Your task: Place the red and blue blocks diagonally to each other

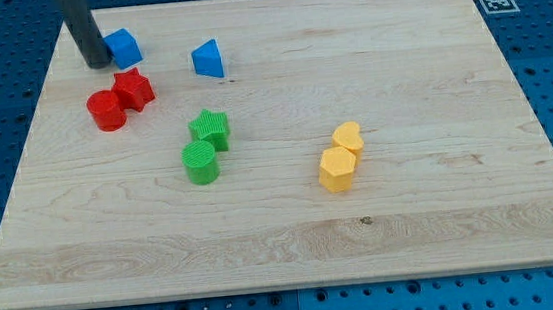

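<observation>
My tip point(96, 62) rests on the wooden board at the view's top left, touching the left side of a blue cube-like block point(125, 47). A blue triangular block point(208, 59) lies to the right of it, apart. A red star block point(134, 89) sits just below the blue cube, and a red cylinder point(105, 110) touches the star's lower left. The tip is above the red cylinder and to the upper left of the red star.
A green star point(210, 129) and a green cylinder point(200, 164) sit together near the board's middle. A yellow heart-like block point(348, 138) and a yellow hexagonal block point(337, 169) sit together to the right. The board's point(444, 231) left edge is near the tip.
</observation>
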You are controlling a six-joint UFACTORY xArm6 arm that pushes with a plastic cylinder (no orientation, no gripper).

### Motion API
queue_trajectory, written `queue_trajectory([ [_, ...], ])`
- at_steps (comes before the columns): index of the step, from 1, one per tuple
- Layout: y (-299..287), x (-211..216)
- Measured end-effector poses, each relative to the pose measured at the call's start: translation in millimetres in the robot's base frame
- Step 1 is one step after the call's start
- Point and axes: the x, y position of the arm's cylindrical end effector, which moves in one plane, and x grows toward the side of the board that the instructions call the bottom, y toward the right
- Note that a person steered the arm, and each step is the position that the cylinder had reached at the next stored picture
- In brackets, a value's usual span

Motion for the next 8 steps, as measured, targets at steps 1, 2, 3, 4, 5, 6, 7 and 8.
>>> queue_trajectory([
  [1,0.6,-12.6],
  [2,8.7,-25.6],
  [3,43.3,-32.6],
  [4,59.6,-29.2],
  [5,58.4,-5.8],
  [6,65.5,3.1],
  [7,88.7,3.1],
  [8,110.7,3.1],
])
